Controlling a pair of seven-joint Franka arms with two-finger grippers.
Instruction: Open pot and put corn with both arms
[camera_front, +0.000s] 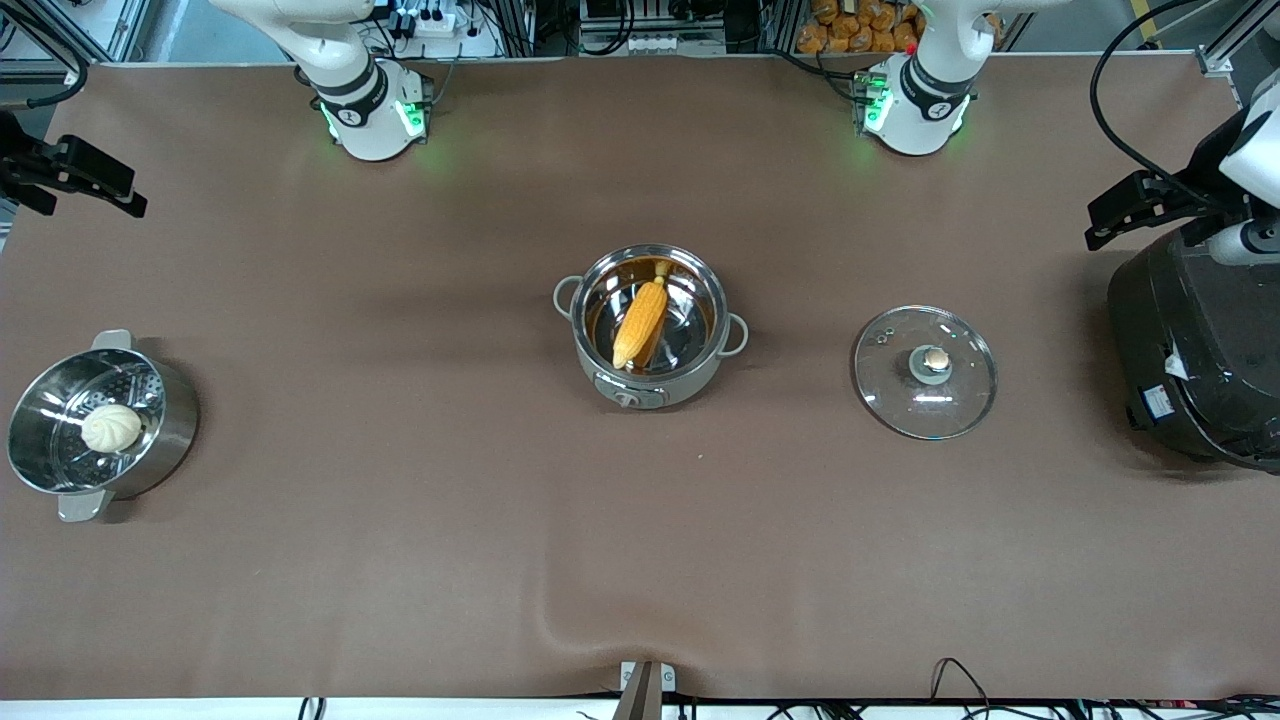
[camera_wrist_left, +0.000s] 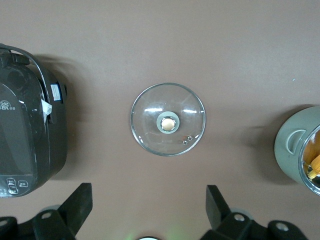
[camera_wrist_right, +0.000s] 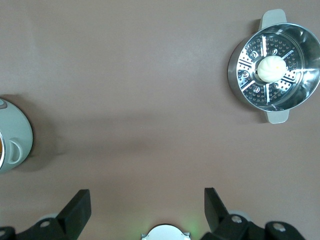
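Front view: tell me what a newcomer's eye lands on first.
The yellow corn cob lying slantwise in the open steel pot at mid-table draws the eye first. Its glass lid lies flat on the table beside it toward the left arm's end, near the large black cooker. At the right arm's end, a steamer pot holds a white bun.

One pot (camera_front: 651, 327), lid off, with one corn (camera_front: 640, 322) inside. One glass lid (camera_front: 924, 372) lying flat on one brown table (camera_front: 420, 560). One steel steamer pot (camera_front: 98, 425) holding one white bun (camera_front: 111, 427). One large black cooker (camera_front: 1195, 360). Two white arms, each ending in one gripper: left gripper (camera_wrist_left: 150, 212) and right gripper (camera_wrist_right: 147, 212), both with fingers spread apart.
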